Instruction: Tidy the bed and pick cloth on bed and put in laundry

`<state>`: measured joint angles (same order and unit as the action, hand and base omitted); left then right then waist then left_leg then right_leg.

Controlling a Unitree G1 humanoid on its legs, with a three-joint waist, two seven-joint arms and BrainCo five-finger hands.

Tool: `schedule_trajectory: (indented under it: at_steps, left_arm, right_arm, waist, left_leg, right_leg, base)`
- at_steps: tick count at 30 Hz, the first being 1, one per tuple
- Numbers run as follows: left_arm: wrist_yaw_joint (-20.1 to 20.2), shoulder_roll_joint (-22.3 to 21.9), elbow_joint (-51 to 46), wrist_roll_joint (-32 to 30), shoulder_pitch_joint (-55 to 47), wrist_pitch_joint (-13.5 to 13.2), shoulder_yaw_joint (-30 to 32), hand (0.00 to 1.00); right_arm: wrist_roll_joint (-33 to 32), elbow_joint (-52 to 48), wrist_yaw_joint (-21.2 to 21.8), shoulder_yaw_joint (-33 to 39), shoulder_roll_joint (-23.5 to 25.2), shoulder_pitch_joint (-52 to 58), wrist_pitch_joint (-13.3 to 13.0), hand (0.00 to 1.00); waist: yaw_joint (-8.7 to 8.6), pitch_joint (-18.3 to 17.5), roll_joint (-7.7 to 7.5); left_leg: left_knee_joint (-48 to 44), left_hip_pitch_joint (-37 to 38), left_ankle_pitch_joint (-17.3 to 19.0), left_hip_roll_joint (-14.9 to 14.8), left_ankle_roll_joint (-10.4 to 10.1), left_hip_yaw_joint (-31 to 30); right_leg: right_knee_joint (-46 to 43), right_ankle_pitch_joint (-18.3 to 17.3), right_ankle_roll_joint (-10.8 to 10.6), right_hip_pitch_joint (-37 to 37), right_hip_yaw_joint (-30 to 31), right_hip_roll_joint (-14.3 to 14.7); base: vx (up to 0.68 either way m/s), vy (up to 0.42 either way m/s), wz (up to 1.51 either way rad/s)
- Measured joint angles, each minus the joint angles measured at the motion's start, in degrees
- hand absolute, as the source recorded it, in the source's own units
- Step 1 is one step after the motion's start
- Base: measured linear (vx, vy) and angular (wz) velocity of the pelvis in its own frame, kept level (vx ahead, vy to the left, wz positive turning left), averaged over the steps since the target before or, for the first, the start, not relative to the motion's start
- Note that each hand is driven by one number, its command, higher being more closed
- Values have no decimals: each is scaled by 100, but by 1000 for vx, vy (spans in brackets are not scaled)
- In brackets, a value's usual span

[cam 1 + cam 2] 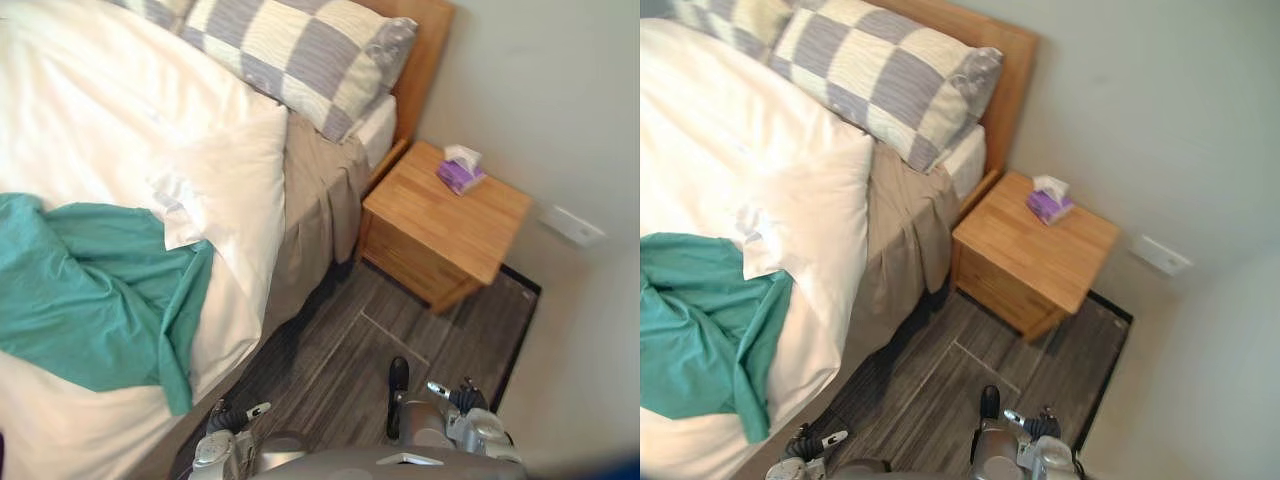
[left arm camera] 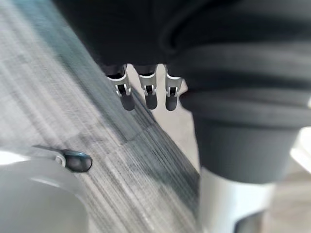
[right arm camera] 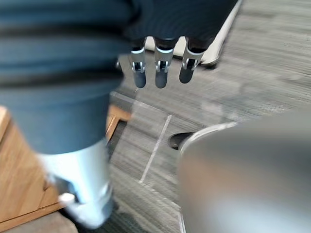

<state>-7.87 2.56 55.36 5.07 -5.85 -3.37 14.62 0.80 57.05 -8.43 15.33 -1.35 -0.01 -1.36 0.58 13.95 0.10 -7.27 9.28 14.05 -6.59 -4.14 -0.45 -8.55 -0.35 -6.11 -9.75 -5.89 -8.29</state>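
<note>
The teal cloth [image 1: 85, 295] lies crumpled on the white duvet [image 1: 110, 110] near its edge, well apart from the checked pillow [image 1: 300, 55]. My left hand [image 2: 149, 94] and right hand [image 3: 161, 73] hang above the grey wood floor [image 1: 340, 360], fingers straight, holding nothing.

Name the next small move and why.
Probably turn the body left toward the teal cloth crumpled on the white bedding. Both hands, the right hand included, hang open over the floor, holding nothing; the cloth lies on the robot's left.
</note>
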Motion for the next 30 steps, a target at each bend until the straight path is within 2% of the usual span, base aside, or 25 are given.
schedule_trajectory:
  at_steps: [1, 2, 4, 6, 7, 9, 10, 11, 12, 13, 14, 15, 16, 17, 18, 19, 20, 21, 22, 24, 25, 26, 27, 28, 30]
  left_arm:
    - [-1, -145, -6, 1, -35, -31, 186, 0]
    - [-3, -255, -7, -1, -42, -37, 386, 0]
    - [-7, -399, -18, -4, -51, -68, 626, 0]
    - [-10, -476, -36, -6, -54, -77, 793, 0]
    - [-18, -551, -80, -4, -66, -79, 845, 0]
    - [-52, -649, -268, -2, -86, -82, 830, 0]
    - [-78, -660, -446, 0, -89, -100, 776, 0]
    - [-89, -627, -531, 7, -101, -129, 704, 0]
    - [-95, -586, -571, 21, -146, -144, 601, 0]
    - [-97, -514, -639, 60, -254, -189, 385, 0]
    - [-98, -481, -646, 59, -296, -196, 314, 0]
    - [-96, -426, -677, 110, -351, -201, 93, 0]
    - [-101, -421, -675, 115, -344, -197, -64, 0]
    - [-100, -434, -675, 113, -315, -202, -88, 0]
    - [-100, -432, -488, 118, -258, -182, -87, 0]
    - [-81, -354, -465, 130, -270, -186, -83, 0]
    - [-68, -183, -361, 97, -116, -199, -165, 0]
    - [-60, -223, -282, 98, -106, -185, -285, 0]
    - [37, -297, -233, 84, -141, -191, -452, 0]
    - [43, -295, -206, 41, -136, -168, -455, 0]
    - [48, -264, -171, 32, -131, -149, -476, 0]
    - [47, -181, -141, -1, -89, -122, -550, 0]
    - [53, -157, -66, 1, -55, -102, -558, 0]
    - [51, -51, -43, 0, 9, -68, -559, 0]
    - [53, 61, -33, -3, 10, -58, -566, 0]
  right_arm:
    - [-63, -116, -11, 2, 46, 59, -20, 0]
    - [-51, -199, -11, -51, 47, 114, -22, 0]
    - [4, -224, -11, -251, 32, 210, -28, 0]
    - [55, -222, -10, -280, 44, 226, -27, 0]
    - [55, -221, -2, -285, 46, 230, -26, 0]
    - [55, -227, 0, -282, 43, 248, -26, 0]
    - [58, -224, 3, -283, 53, 295, -11, 0]
    - [59, -273, -2, -286, 83, 408, -8, 0]
    - [58, -285, -4, -305, 99, 436, -8, 0]
    - [58, -258, -7, -393, 110, 447, 6, 0]
    - [59, -253, -6, -406, 107, 442, 12, 0]
    - [58, -173, -6, -399, 113, 453, 27, 0]
    - [59, -102, 27, -419, 73, 389, 45, 0]
    - [66, -100, 54, -454, 30, 294, 34, 0]
    - [66, -106, 61, -481, 49, 104, 22, 0]
    - [66, -102, 49, -477, 130, 98, 35, 0]
    - [72, -38, 44, -472, 247, 111, 37, 0]
    - [72, 70, 32, -451, 173, 139, 46, 0]
    - [75, 129, 22, -449, 40, 207, 46, 0]
    - [166, 61, 24, -396, 3, 219, 54, 0]
    - [176, 29, 25, -317, 33, 221, 56, 0]
    - [180, 21, 27, -240, 53, 224, 56, 0]
    - [174, 9, 25, -213, 54, 223, 56, 0]
    - [144, -25, 24, -139, 94, 216, 57, 0]
    - [128, -47, 22, -129, 169, 222, 52, 0]
  waist:
    - [-37, -18, 121]
    - [1, -44, 138]
    - [89, -161, 120]
    - [57, -239, 113]
    - [46, -303, 122]
    - [17, -331, 144]
    - [18, -330, 117]
    - [28, -343, 15]
    - [55, -374, -77]
    - [133, -427, -126]
    - [129, -456, -119]
    - [123, -510, -103]
    - [89, -576, -27]
    - [85, -518, 162]
    - [65, -476, 354]
    - [117, -467, 213]
    - [169, -423, -28]
    - [149, -549, 23]
    - [123, -605, 193]
    - [7, -606, 191]
    - [-32, -577, 165]
    - [-35, -504, 131]
    - [-39, -450, 107]
    - [-34, -355, -20]
    - [-50, -298, -126]
  left_leg:
    - [-88, -3, -46, -61, -21, 10]
    - [-57, 143, -35, -160, -66, -23]
    - [64, 265, -39, -232, -75, -171]
    - [117, 231, -38, -318, -76, -294]
    - [42, 111, -47, -373, -85, -379]
    - [-225, -148, -106, -454, -147, -419]
    - [-621, -395, -220, -451, -256, -382]
    - [-1142, -731, -298, -422, -384, -128]
    - [-1328, -867, -280, -451, -409, 205]
    - [-1391, -1039, -272, -442, -404, 1021]
    - [-1301, -1145, -291, -409, -380, 1403]
    - [-1106, -1193, -418, -392, -102, 2254]
    - [-898, -1122, -532, -434, 26, 2407]
    - [-819, -1124, -534, -571, 24, 2393]
    - [-896, -1118, -574, -895, -29, 2320]
    - [-1100, -1172, -605, -827, -25, 2280]
    - [-1159, -1316, -498, -613, -43, 1986]
    - [-629, -1218, -560, -436, -16, 1792]
    - [31, -919, -918, -253, 39, 1885]
    - [267, -768, -941, -123, 11, 1872]
    - [288, -747, -936, -115, 10, 1879]
    - [338, -674, -931, -139, 5, 1897]
    - [375, -602, -928, -158, 0, 1906]
    - [482, -394, -917, -162, -25, 1955]
    - [533, -258, -908, -133, -49, 1967]
  right_leg:
    - [-510, -426, 163, 7, 20, 118]
    - [-1069, -896, 228, -3, -64, 151]
    - [-1702, -1420, 277, -93, -244, 118]
    - [-2007, -1732, 302, -115, -515, 53]
    - [-2031, -1784, 401, -31, -738, 12]
    - [-1975, -1756, 477, 220, -1135, -100]
    - [-1732, -1755, 481, 558, -1397, -170]
    - [-1373, -1752, 480, 1003, -1678, -249]
    - [-1221, -1751, 478, 1174, -1816, -307]
    - [-1053, -1749, 475, 1471, -2057, -396]
    - [-1032, -1748, 472, 1579, -2158, -422]
    - [-1158, -1740, 455, 1704, -2349, -481]
    - [-1795, -1603, 312, 1470, -2335, -559]
    - [-2295, -1573, 227, 1134, -2150, -573]
    - [-286, -1438, 34, 1192, -1779, 70]
    - [745, -662, 163, 1286, -1662, 91]
    - [967, 123, 225, 1341, -1592, -182]
    - [973, 199, 182, 1306, -1594, -194]
    - [1121, 187, 73, 1460, -1516, -163]
    - [1136, 79, 3, 1523, -1513, -271]
    - [877, -53, 20, 1406, -1506, -326]
    - [157, -314, 11, 1122, -1426, -410]
    - [-252, -428, 0, 981, -1364, -453]
    - [-1273, -629, 44, 624, -1259, -588]
    - [-1887, -707, 111, 409, -1216, -727]
  base:
    - [222, -279, 105]
    - [239, -282, 100]
    - [260, -274, 73]
    - [258, -205, 82]
    - [312, -203, 111]
    - [267, -129, 131]
    - [269, -68, 180]
    - [260, -62, 186]
    - [247, -50, 173]
    - [186, -22, 126]
    - [210, 13, 164]
    - [253, 62, 170]
    - [243, 73, 149]
    - [241, 54, 88]
    - [149, 25, 20]
    - [196, -27, 20]
    - [139, -25, 5]
    - [169, 6, -15]
    - [136, 45, -29]
    - [167, 39, -10]
    - [129, 38, -1]
    - [79, 32, -2]
    - [56, 54, -4]
    - [31, 46, 0]
    - [11, 24, -3]
